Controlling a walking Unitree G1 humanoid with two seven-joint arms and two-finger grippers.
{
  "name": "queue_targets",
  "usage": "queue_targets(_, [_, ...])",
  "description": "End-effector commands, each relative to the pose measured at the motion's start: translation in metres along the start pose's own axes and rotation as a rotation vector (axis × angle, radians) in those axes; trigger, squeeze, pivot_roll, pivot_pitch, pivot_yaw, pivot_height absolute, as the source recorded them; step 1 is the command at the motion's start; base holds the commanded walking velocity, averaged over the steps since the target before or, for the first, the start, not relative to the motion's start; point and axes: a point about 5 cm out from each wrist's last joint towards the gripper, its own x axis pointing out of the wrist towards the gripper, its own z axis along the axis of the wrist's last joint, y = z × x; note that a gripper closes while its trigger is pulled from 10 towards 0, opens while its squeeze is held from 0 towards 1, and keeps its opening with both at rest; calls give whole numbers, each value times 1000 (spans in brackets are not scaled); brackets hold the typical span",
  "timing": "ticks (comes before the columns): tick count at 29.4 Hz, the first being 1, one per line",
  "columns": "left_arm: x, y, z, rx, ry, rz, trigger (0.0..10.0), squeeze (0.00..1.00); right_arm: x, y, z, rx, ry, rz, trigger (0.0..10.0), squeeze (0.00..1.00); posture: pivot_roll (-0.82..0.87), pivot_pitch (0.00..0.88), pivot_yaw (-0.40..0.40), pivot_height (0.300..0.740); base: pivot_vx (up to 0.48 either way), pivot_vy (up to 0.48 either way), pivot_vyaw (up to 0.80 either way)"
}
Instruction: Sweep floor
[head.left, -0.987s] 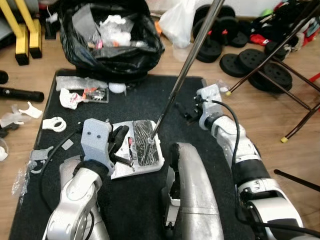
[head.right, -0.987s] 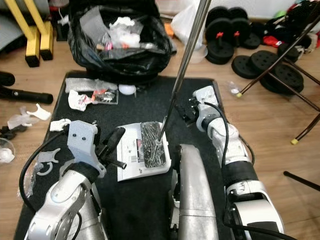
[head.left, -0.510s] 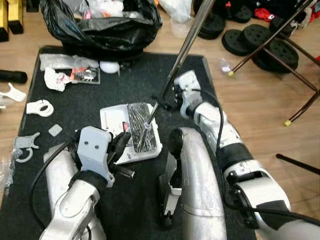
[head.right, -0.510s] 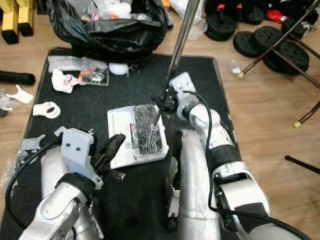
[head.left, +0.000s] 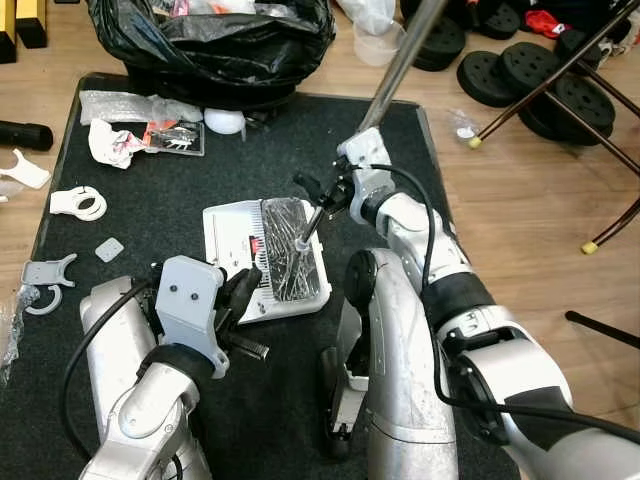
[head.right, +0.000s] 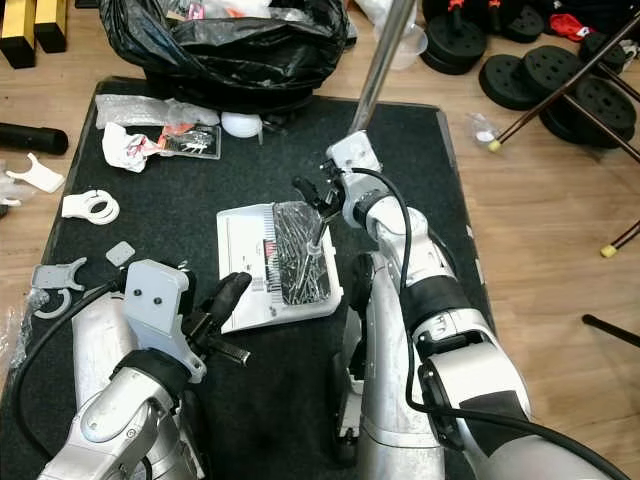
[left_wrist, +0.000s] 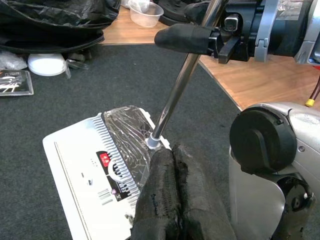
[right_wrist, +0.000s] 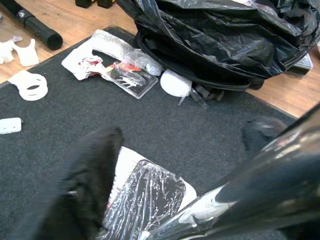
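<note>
Since a second ago the right claw (head.left: 318, 192) has slid down the broom pole (head.left: 385, 85) and grips it just above the white dustpan (head.left: 262, 260) on the black mat (head.left: 130, 230). Far off, the black rubbish bag (head.left: 215, 45) bulges with wrappers. Left claw (left_wrist: 172, 192) sits pinched shut by the pan's near edge; a hard push could shift the film-wrapped broom head on it.

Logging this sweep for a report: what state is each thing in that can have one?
Black rubbish bag: open, stuffed with litter.
Silver broom pole: tilted, tip on the white plastic pack.
White plastic pack: flat on the black mat.
Right gripper: around the pole.
Left gripper: shut, empty.
</note>
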Motion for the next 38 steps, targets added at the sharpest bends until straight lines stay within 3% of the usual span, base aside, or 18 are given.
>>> queue_targets(1, [-2, -4, -1, -14, 15, -24, 10000, 0, -2, 1, -8, 10, 14, -3, 0, 0, -34, 368, -218, 325, 0, 0, 0])
queue_targets(5, [-1, -4, -1, -16, 14, -23, 10000, 0, -3, -1, -9, -10, 22, -8, 902, 0, -46, 367, -219, 325, 0, 0, 0])
queue_targets(7, [0, -4, -1, -17, 13, -23, 10000, 0, -3, -1, -9, -18, 26, -11, 627, 0, -46, 367, -219, 325, 0, 0, 0])
queue_targets(8, [0, -3, -1, -18, 12, -23, 10000, 0, -4, -2, -10, -27, 30, -21, 0, 0, -50, 365, -220, 325, 0, 0, 0])
queue_targets(22, [5, -4, -1, -22, 7, -21, 10000, 0, -7, -13, -12, -98, 31, -133, 0, 0, -52, 355, -227, 325, 0, 0, 0])
queue_targets(23, [5, -4, -1, -22, 7, -21, 10000, 0, -9, -16, -14, -112, 45, -153, 824, 0, -51, 354, -228, 325, 0, 0, 0])
queue_targets(24, [6, -3, -1, -22, 6, -20, 10000, 0, -10, -18, -16, -120, 54, -168, 824, 0, -51, 354, -228, 325, 0, 0, 0])
queue_targets(25, [6, -3, -1, -22, 6, -19, 10000, 0, -12, -22, -20, -111, 69, -191, 10000, 0, -51, 352, -229, 325, 0, 0, 0])
queue_targets(26, [6, -3, -1, -22, 6, -19, 10000, 0, -12, -22, -20, -111, 69, -191, 10000, 0, -51, 352, -229, 325, 0, 0, 0])
queue_targets(27, [6, -3, -1, -21, 6, -18, 10000, 0, -15, -26, -26, -97, 86, -218, 10000, 86, -51, 352, -229, 325, 0, 0, 0])
queue_targets(29, [6, -3, -1, -21, 6, -18, 10000, 0, -15, -26, -26, -97, 86, -218, 10000, 86, -51, 352, -229, 325, 0, 0, 0])
queue_targets(30, [6, -3, -2, -21, 5, -18, 10000, 0, -19, -29, -30, -79, 98, -243, 10000, 459, -51, 352, -229, 325, 0, 0, 0])
queue_targets(31, [6, -2, -2, -20, 5, -17, 10000, 0, -23, -33, -36, -23, 104, -276, 10000, 475, -49, 351, -227, 325, 0, 0, 0])
queue_targets(34, [7, -2, -2, -19, 5, -16, 10000, 0, -26, -35, -39, 47, 95, -306, 10000, 420, -49, 351, -225, 325, 0, 0, 0])
queue_targets(35, [7, -2, -2, -19, 5, -16, 10000, 0, -27, -36, -40, 142, 56, -318, 10000, 0, -48, 351, -222, 325, 0, 0, 0])
queue_targets(37, [7, -2, -2, -19, 5, -16, 10000, 0, -27, -36, -40, 142, 56, -318, 10000, 0, -48, 351, -222, 325, 0, 0, 0])
queue_targets(38, [7, -1, -2, -19, 6, -16, 10000, 0, -29, -37, -40, 234, 16, -330, 10000, 0, -49, 351, -218, 325, 0, 0, 0])
